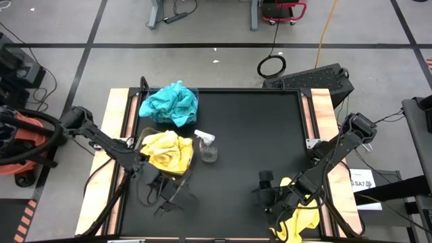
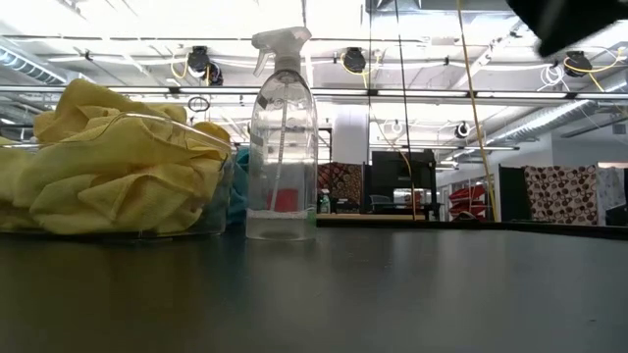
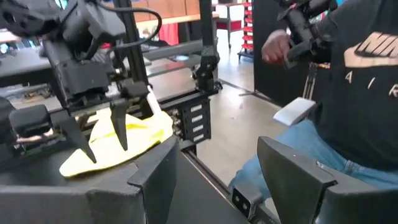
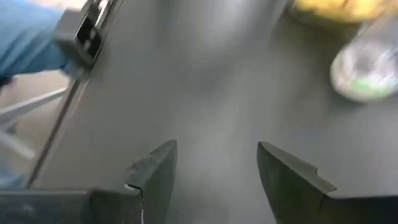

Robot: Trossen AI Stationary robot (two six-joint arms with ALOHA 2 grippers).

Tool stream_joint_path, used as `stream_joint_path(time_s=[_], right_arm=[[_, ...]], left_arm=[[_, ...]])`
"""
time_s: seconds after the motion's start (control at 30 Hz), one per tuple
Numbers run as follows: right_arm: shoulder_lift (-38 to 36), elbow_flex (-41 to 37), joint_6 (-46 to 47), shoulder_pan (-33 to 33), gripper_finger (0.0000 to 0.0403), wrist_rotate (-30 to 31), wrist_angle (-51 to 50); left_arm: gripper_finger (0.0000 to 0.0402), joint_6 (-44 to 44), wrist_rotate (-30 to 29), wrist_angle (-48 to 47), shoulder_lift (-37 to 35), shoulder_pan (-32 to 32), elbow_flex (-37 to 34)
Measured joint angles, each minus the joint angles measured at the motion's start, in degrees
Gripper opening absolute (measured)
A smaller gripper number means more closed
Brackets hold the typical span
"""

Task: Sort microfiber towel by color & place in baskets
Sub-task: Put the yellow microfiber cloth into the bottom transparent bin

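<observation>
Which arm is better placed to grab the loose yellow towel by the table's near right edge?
The right: its hand hovers open just beside the loose bright yellow fuzzy towel, while the left hand sits across the table below the yellow-filled clear plastic basket.

Shirt print: on my left wrist view I read "AIR" in pale letters on the dark shirt (image 3: 367, 74) of the person beside the table, under part of a larger logo cut off by the frame edge.
White label: from the high view I see a paper label (image 1: 362, 180) lying past the table's right edge; it seems to start "SA7", the rest too small for me to read.
Elsewhere: I can read nothing on the spray bottle (image 2: 282, 137).
</observation>
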Motion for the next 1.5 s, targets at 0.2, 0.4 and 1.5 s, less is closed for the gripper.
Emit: stream_joint_path(time_s=[0.2, 0.4, 1.5], right_arm=[[0.00, 0.00, 14.23, 3.94, 0.0215, -6.16, -8.79], [0.00, 0.00, 28.30, 9.86, 0.0215, -10.21, -15.66], [7.10, -12.39, 56.92, 23.01, 0.0047, -13.11, -6.30]], left_arm=[[0.0226, -0.10, -0.24, 4.75, 6.30, -0.05, 0.00], [0.0226, -0.13, -0.44, 9.26, 12.57, 0.24, 0.00], [0.0226, -0.15, -3.44, 15.75, 17.94, 2.22, 0.00]])
